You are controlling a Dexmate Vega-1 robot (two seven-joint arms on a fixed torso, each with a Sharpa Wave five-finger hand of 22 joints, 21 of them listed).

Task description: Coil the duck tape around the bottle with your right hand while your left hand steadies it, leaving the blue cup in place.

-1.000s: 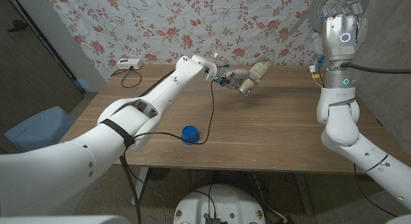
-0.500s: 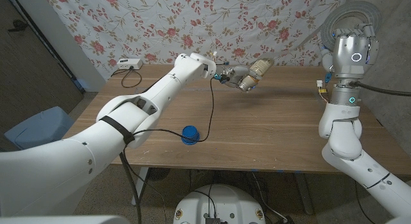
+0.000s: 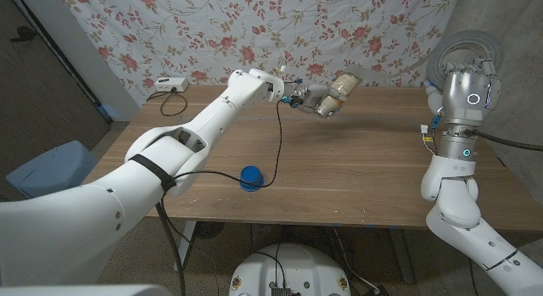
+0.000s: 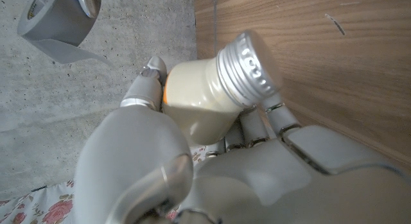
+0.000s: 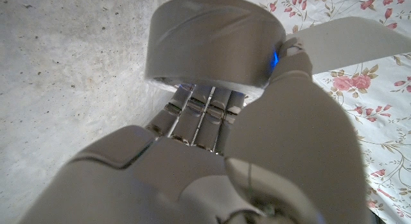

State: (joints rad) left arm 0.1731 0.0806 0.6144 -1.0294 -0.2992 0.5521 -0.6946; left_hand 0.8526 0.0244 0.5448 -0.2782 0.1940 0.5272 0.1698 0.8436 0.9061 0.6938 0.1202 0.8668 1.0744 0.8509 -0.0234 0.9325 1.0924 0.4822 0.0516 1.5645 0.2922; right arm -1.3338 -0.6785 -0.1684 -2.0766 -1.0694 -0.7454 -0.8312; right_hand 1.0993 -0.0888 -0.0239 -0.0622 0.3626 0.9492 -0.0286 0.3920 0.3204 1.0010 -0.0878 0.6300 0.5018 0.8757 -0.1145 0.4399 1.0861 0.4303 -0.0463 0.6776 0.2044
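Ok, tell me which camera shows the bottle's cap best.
The left wrist view: the silver ribbed cap is close and sharp, on the bottle the left hand holds. In the head view the bottle is small, its cap indistinct.

Bottle [image 3: 333,94]: cream/tan body w/ ribbed silver screw cap, cap on. Held off the table, tilted, upper centre of head view, over the table's far edge. In left wrist view [image 4: 212,95] it sits centre frame, cap toward the wood surface, orange patch visible on body near the fingers.

Duck tape [image 5: 215,44]: grey roll, wide band, w/ a loose strip running off toward the upper right of right wrist view. Roll is raised high, upper right of head view [image 3: 467,52], well apart from bottle. Also seen upper left of left wrist view [image 4: 59,22].

Blue cup [image 3: 250,177]: small, round, blue, on the table, lower centre of head view, near front edge
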